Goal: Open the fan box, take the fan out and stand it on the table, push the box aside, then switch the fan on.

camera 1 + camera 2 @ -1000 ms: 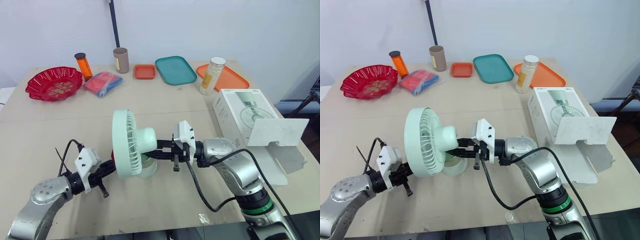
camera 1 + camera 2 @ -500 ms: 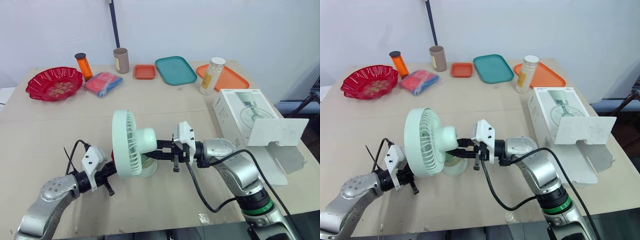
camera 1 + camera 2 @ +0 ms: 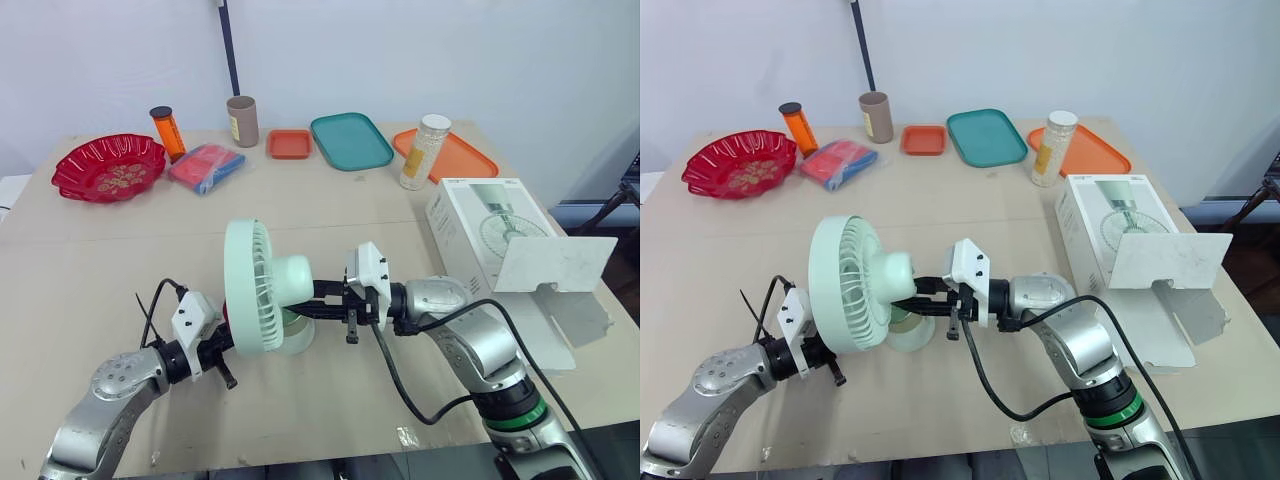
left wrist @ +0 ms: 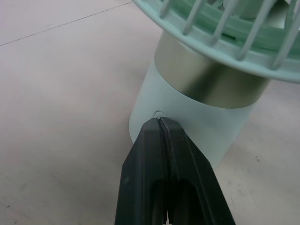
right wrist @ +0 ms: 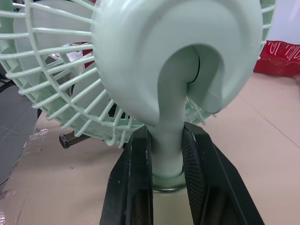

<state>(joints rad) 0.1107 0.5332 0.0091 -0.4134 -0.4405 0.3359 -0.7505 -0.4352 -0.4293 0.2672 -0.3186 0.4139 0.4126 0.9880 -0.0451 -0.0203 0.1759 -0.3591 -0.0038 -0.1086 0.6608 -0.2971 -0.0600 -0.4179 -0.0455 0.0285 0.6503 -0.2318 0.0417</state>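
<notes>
Fan (image 3: 262, 285): out of its box, upright near the middle of the table (image 3: 90, 280), grille facing my left arm.

Right gripper (image 5: 166, 145): closed on the fan's neck, one finger each side, just above the base (image 4: 197, 112). I judge this hold is there to brace the fan so a push from the other side cannot slide or tip it.

Left gripper (image 4: 159, 122): shut on nothing, the two tips pressed together into one point. That point sits at the front of the base, at or just below a small raised mark (image 4: 159, 114), which I take to be the switch. I cannot tell whether it is touching yet.

Box (image 3: 490, 235): at the right side of the table, flap hanging open, well apart from the fan. I read the unpacking and clearing steps as done; switching on remains.

Back row, well clear of both arms: red bowl (image 3: 108, 167), orange bottle (image 3: 166, 132), red-blue packet (image 3: 206, 166), brown cup (image 3: 242, 120), small orange tray (image 3: 290, 143), teal tray (image 3: 351, 140), jar (image 3: 424, 151), orange tray (image 3: 455, 155).

Obstruction: the grille overhangs the base just above the left gripper, so I have little room to lift the tip.
</notes>
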